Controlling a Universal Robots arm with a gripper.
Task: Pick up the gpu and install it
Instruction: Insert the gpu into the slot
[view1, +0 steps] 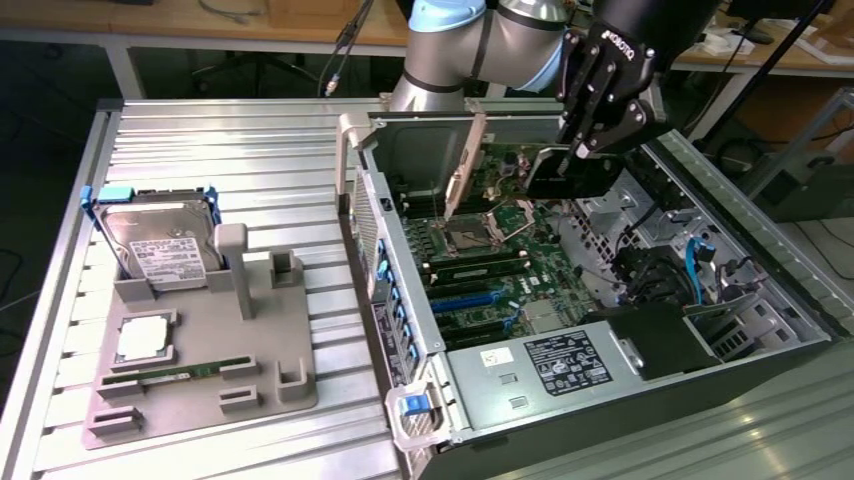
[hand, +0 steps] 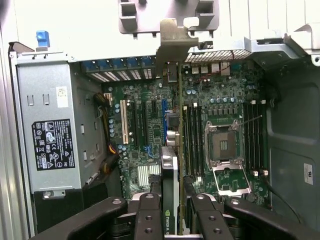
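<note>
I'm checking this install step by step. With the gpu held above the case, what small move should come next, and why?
Probably a slight ease straight down. The end effector grips the gpu edge-on over the motherboard, with its bracket at the rear of the case. It is not seated yet.

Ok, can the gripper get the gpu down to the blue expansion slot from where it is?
Probably yes. The gripper holds the gpu edge-on above the open computer case, still well above the blue expansion slot, and no cable appears to cross that slot.
</note>
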